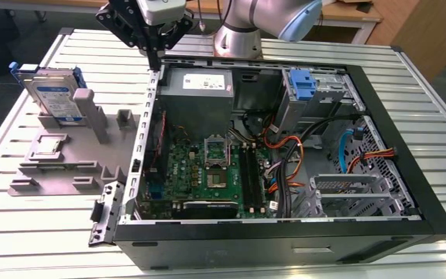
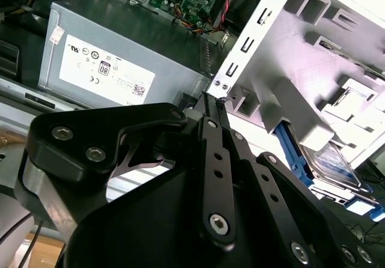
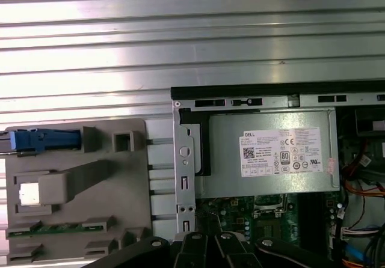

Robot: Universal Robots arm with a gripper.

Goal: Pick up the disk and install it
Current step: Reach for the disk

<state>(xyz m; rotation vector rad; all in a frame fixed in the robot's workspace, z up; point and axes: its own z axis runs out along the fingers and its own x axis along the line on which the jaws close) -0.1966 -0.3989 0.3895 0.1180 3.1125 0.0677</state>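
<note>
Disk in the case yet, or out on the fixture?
Out. The disk stands on edge in the grey holder beside the open case, on the exterior view's left; the gripper hangs apart from it.

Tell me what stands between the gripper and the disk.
The fixture's post. The gripper hangs over the case's rim; the disk stands uncovered in the grey fixture, whose post flanks its case-facing side.

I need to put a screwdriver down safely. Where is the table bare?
The table is bare at the exterior view's lower left, between the grey fixture and the table edge, and along the open case on that view's right. Crowded: the fixture, holding the disk upright, and the case, packed with cables; the end effector hangs over its corner.
</note>
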